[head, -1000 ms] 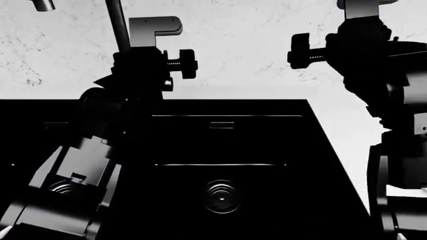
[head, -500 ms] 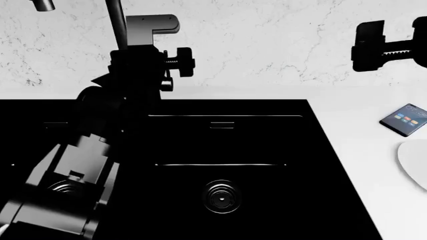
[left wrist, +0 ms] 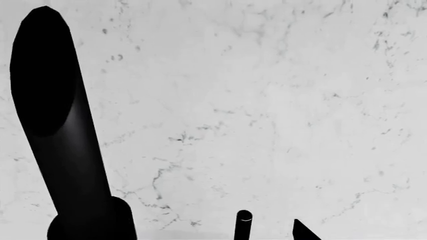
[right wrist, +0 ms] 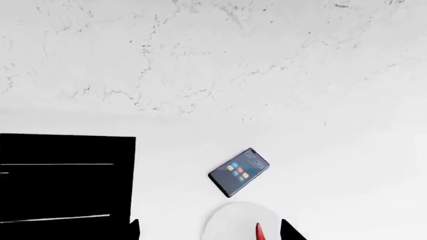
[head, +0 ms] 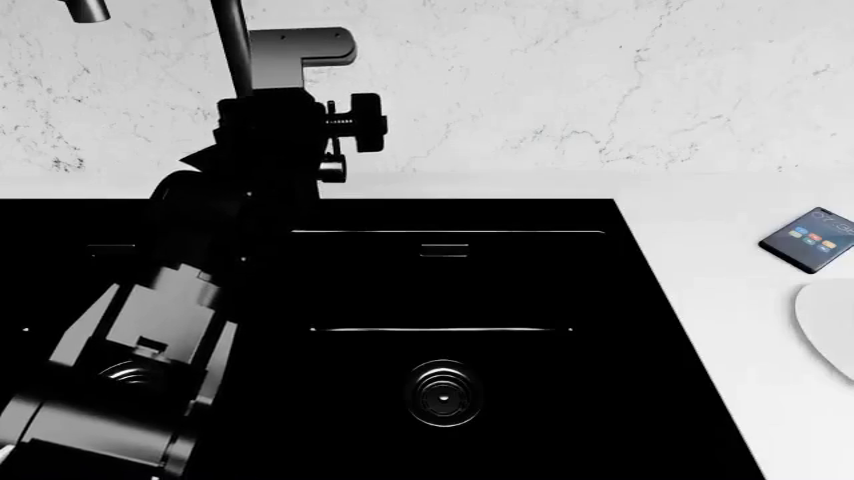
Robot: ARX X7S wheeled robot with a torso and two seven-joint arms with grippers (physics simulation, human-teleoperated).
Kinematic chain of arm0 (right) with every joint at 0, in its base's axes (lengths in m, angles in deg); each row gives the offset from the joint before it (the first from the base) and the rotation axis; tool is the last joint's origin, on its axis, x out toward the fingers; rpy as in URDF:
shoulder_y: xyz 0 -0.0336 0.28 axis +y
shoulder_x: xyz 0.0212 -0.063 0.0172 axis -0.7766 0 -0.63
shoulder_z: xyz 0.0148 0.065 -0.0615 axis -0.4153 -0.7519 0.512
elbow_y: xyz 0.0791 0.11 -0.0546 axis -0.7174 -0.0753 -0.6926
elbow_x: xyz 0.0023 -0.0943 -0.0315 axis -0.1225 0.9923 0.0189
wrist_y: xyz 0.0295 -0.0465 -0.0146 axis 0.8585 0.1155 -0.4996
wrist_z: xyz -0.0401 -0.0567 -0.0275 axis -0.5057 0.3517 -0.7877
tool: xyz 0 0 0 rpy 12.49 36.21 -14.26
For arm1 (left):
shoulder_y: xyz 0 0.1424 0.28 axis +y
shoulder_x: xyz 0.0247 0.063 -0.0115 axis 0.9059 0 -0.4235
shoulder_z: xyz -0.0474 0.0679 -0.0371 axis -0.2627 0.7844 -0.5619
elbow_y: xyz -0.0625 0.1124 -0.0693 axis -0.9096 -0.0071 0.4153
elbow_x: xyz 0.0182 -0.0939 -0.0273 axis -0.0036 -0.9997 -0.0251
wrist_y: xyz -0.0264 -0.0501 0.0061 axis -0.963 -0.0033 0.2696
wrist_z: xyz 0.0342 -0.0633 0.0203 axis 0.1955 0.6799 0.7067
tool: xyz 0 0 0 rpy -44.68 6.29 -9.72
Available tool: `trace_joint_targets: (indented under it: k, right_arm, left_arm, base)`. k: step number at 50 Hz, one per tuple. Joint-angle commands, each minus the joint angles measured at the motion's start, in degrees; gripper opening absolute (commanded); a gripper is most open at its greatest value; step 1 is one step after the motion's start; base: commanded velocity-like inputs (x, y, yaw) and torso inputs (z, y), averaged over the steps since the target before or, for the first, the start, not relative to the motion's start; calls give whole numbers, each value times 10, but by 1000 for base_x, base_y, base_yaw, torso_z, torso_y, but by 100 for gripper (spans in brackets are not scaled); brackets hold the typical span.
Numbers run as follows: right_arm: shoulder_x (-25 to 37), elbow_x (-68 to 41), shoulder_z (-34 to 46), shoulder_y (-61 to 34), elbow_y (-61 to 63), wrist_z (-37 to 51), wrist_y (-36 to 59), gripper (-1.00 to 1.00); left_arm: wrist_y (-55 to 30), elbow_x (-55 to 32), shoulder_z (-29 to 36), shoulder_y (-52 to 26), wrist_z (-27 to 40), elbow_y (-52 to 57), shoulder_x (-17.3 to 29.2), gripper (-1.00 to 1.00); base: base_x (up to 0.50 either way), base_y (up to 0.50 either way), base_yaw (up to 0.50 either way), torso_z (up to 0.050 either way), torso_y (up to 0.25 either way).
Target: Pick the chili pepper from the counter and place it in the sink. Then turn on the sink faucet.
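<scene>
Right wrist: chili pepper [right wrist: 259,232] btwn claw [right wrist: 210,231] tips

A slim dark metal faucet pipe [left wrist: 57,130] rises at a slight tilt, close to the camera, before a white marble backsplash veined in grey [left wrist: 267,100]. Two small dark tips, one rounded [left wrist: 243,225] and one pointed [left wrist: 303,232], poke into view beside the pipe's base.

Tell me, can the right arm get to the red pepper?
Probably yes. The pepper lies on the plate, between the right fingers, uncovered; the phone sits clear beyond it.
</scene>
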Motion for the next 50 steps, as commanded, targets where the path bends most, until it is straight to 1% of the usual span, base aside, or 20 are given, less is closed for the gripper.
trace_joint_targets:
  k: [1, 10, 12, 15, 17, 18, 24, 27, 32, 36, 41, 44, 50]
  right_arm:
    - [86, -106, 162, -154, 54, 18, -3, 100]
    - [134, -103, 179, -146, 77, 13, 3, 100]
    - [150, -81, 170, -130, 81, -19, -3, 100]
    - [159, -68, 166, -119, 79, -23, 10, 100]
    - [161, -48, 160, -112, 80, -41, 10, 100]
    - [161, -24, 154, -107, 80, -64, 5, 100]
    - [163, 23, 137, -95, 73, -108, -4, 100]
    - [176, 71, 137, -78, 84, -159, -20, 100]
    - [177, 132, 140, -57, 86, -211, -34, 100]
    - [178, 154, 137, -52, 86, -225, -40, 100]
    - [165, 189, 129, -50, 69, -247, -38, 100]
    - [163, 213, 129, -42, 68, -271, -50, 100]
    - [147, 250, 129, -29, 52, -295, -62, 100]
  left_arm:
    - [-3, 1, -12, 0, -13, 5, -8, 100]
    - [0, -2, -10, 2, -12, 5, -8, 100]
    - [1, -2, -10, 1, -13, 3, -8, 100]
    - [6, -1, -8, 0, -15, -5, -10, 100]
    - [6, -2, -7, 2, -15, -3, -10, 100]
    - [7, -2, -6, 2, -15, -3, -10, 100]
    - [9, -3, -5, 1, -16, -7, -10, 100]
    - [11, -3, -3, 4, -17, -8, -10, 100]
    - [12, -4, -1, 6, -16, -5, -10, 100]
    - [13, -5, 0, 5, -16, -6, -9, 100]
    - [13, -7, 1, 9, -14, -2, -9, 100]
    - [22, -3, 4, 7, -19, -19, -12, 100]
    - [14, -9, 5, 10, -14, -3, -9, 100]
  base:
    - [0, 0, 0, 0, 0]
    - [0, 0, 0, 0, 0]
    - [0, 0, 0, 0, 0]
    - [0, 0, 0, 0, 0]
    - [0, 0, 0, 0, 0]
    - [0, 0, 0, 0, 0]
    - [0, 0, 0, 0, 0]
    - [0, 0, 0, 0, 0]
    - [0, 0, 0, 0, 0]
    - [0, 0, 0, 0, 0]
    - [0, 0, 0, 0, 0]
    - [0, 0, 0, 0, 0]
    - [0, 0, 0, 0, 0]
